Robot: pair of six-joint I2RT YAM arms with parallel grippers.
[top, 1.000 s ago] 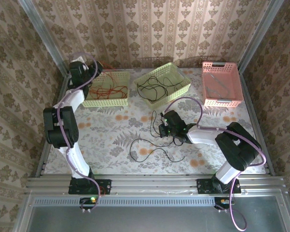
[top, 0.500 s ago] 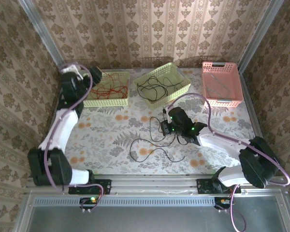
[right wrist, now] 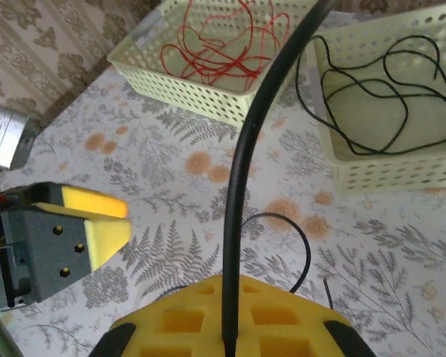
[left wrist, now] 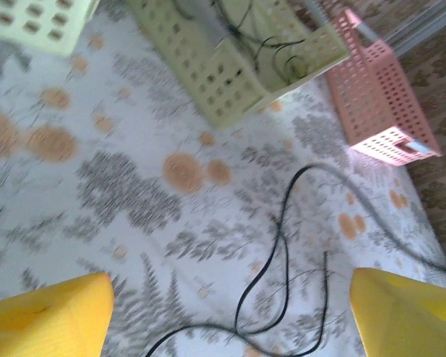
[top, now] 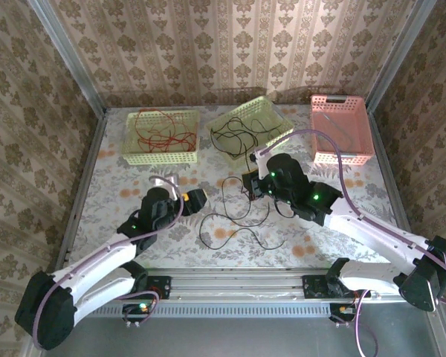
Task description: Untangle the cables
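The top external camera looks down from above and behind the arm bases, taking in the whole table (top: pixel 134 190) with three baskets along its far edge. The left wrist camera rides low, facing the far right between its yellow fingertips (left wrist: pixel 44 320), toward the pink basket (left wrist: pixel 379 111). The right wrist camera, also low, faces far left past a black cable (right wrist: pixel 241 163) toward the red-cable basket (right wrist: pixel 186 93). All three share the middle pale green basket (top: pixel 267 145).

Red cables (top: pixel 158 131), black cables (right wrist: pixel 238 186), pink basket (top: pixel 342 156), fern-and-orange-blossom tablecloth (top: pixel 119 178)
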